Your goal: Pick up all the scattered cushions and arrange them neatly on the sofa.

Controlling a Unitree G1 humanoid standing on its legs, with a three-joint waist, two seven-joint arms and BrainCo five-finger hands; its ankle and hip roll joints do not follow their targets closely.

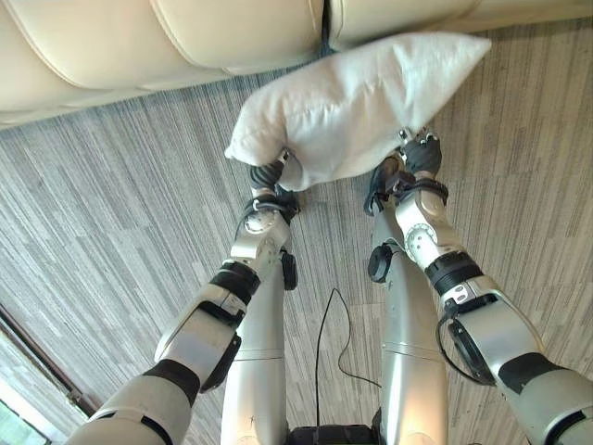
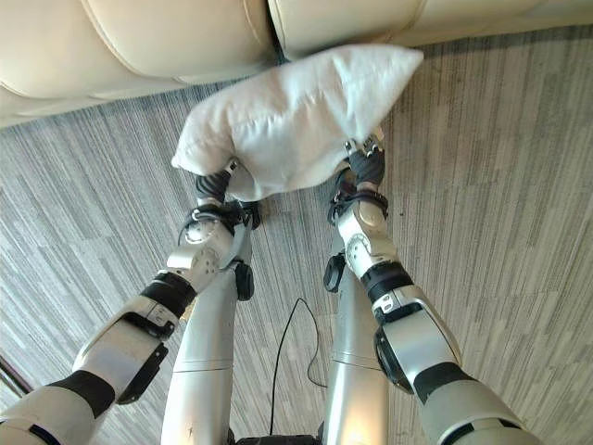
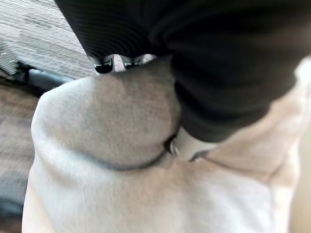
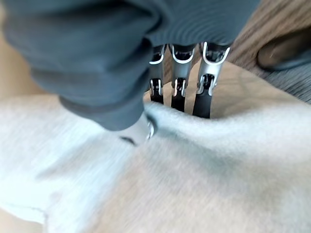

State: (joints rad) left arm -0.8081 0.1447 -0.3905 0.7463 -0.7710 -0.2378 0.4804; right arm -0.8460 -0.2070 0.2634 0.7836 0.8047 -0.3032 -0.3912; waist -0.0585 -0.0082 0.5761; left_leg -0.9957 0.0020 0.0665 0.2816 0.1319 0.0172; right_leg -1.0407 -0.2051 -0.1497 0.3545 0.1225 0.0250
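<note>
The left hand (image 1: 271, 176) grips the near left end of a white cushion (image 1: 357, 102), its fingers curled into the fabric so that the cloth bunches up over them; in its own wrist view the fingers (image 3: 104, 64) dig in behind a fold of the cushion while the thumb presses in from the other side. The right hand (image 1: 419, 153) holds the near edge of the same cushion further to the right, and its wrist view shows the fingers (image 4: 204, 90) reaching over the cushion's edge with the thumb pinching the cloth from the near side, leaving a crease between them. Both hands are thus closed on the cushion, one at each end of its near edge, and carry it clear of the floor. The cushion is soft and slightly rumpled, lying slantwise with its far right corner pointing toward the sofa (image 1: 185, 37) and its left end lower and nearer the robot. Its upper edge overlaps the front of the sofa, close to the dark gap between two of the cream seat sections. The sofa runs across the far side of the scene, smooth and padded. Under everything lies a grey striped carpet (image 1: 111, 213), and a dark strip (image 1: 42, 362) crosses the carpet at the near left.
</note>
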